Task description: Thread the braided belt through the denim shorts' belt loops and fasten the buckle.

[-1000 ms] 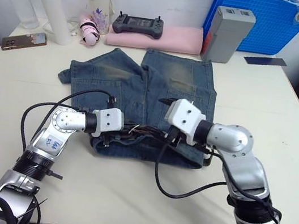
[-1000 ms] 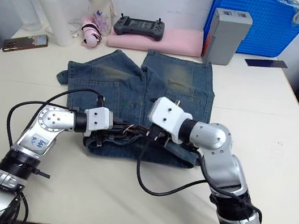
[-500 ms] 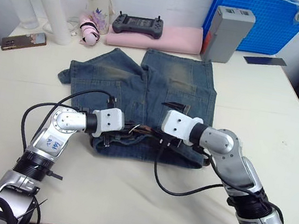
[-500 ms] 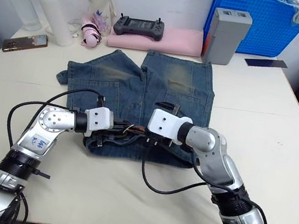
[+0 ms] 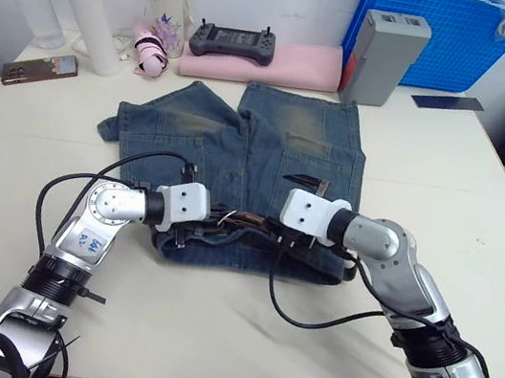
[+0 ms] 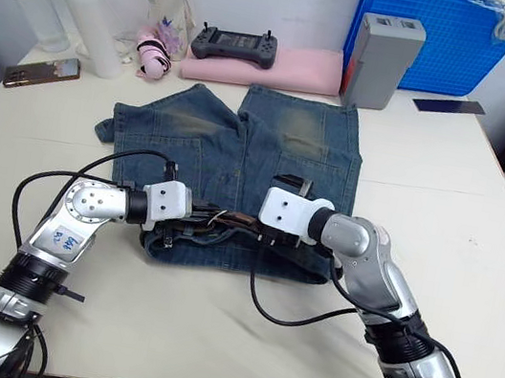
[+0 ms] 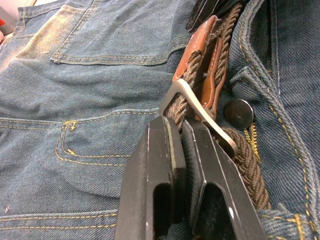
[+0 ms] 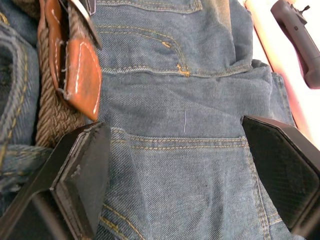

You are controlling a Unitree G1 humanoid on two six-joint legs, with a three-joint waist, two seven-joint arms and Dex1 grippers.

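The denim shorts (image 5: 279, 145) lie flat on the table, waistband toward me. Along the waistband runs the braided belt (image 5: 243, 218). My left gripper (image 5: 211, 221) is shut on the belt right at the silvery buckle (image 7: 197, 107), beside the shorts' metal button (image 7: 238, 113). My right gripper (image 5: 276, 235) hovers open just right of it. Its wide-spread fingers (image 8: 80, 175) straddle bare denim next to the belt's brown leather tip (image 8: 82, 75). I cannot make out the belt loops.
Along the table's back edge stand bottles (image 5: 88, 11), a phone (image 5: 40, 68), a black controller (image 5: 233, 43) on a pink pad (image 5: 283, 63), a grey box (image 5: 383, 56) and a blue crate (image 5: 444, 32). Cables loop from both wrists over the table.
My right gripper has come down from above the shorts and now sits low at the waistband by the belt tip. The left gripper has stayed where it was.
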